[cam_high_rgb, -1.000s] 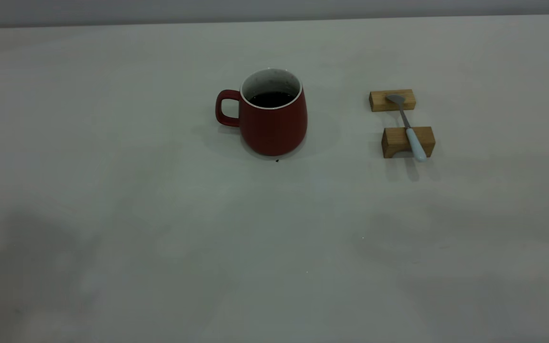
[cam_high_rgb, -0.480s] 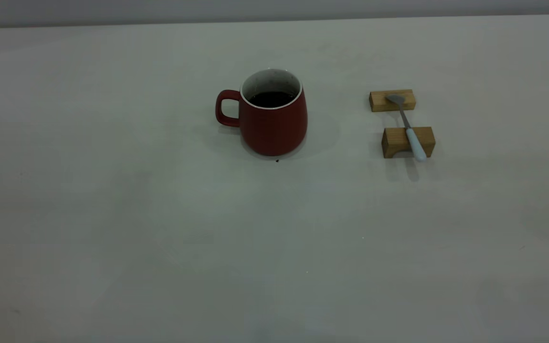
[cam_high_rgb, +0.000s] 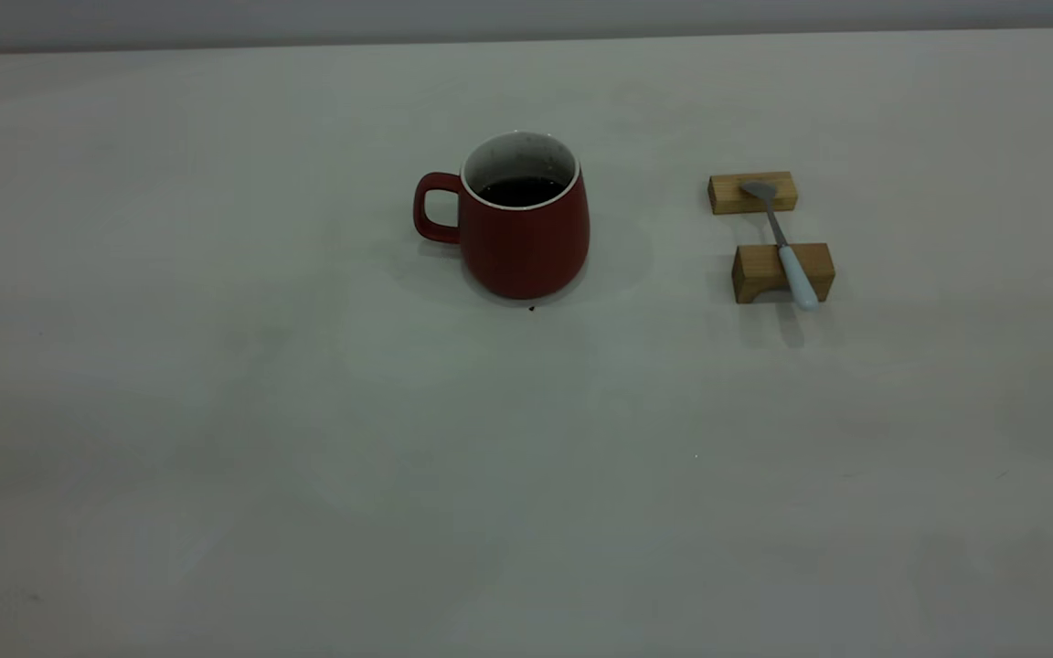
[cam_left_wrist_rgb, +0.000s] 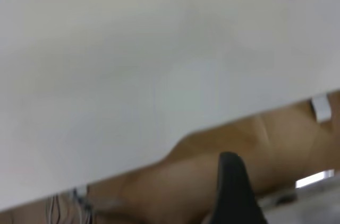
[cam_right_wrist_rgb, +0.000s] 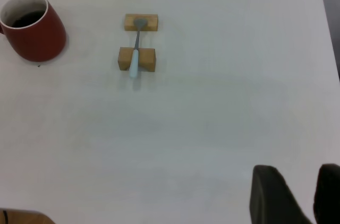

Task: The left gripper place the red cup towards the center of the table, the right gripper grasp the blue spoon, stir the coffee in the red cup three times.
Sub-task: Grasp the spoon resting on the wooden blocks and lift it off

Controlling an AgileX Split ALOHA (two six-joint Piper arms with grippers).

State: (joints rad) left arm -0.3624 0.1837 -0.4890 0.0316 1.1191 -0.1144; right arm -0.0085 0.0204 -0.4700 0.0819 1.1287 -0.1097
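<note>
— Near the middle of the exterior frame, a little above centre, what stands there?

— The red cup (cam_high_rgb: 524, 222), upright on the off-white surface (cam_high_rgb: 307, 439), loop handle toward frame left. Dark coffee (cam_high_rgb: 521, 190) sits well below its white rim. A tiny dark speck (cam_high_rgb: 531, 308) lies on the surface just below the cup's base.

— And the blue spoon?

— The blue spoon (cam_high_rgb: 783, 243) is right of the cup, well apart from it, laid across two small wooden blocks (cam_high_rgb: 782, 271). Its grey bowl rests on the upper block, the pale blue handle crosses the lower block and juts past it toward the frame bottom. Nothing touches the spoon.

— Where are the arms?

— Neither appears in the exterior frame. In the right wrist view the right gripper (cam_right_wrist_rgb: 297, 197) shows at the lower right corner, above bare surface, far from the cup in the upper left and from the spoon on its blocks. Its two dark fingers (cam_right_wrist_rgb: 271, 195) stand a little apart with a gap between them, and they hold nothing.

— The left one?

— In the left wrist view only one dark finger (cam_left_wrist_rgb: 234, 192) of the left gripper shows at the bottom edge, past the surface's border, over a brown floor (cam_left_wrist_rgb: 276, 144). How far it is spread I cannot tell; nothing is seen in it.
</note>
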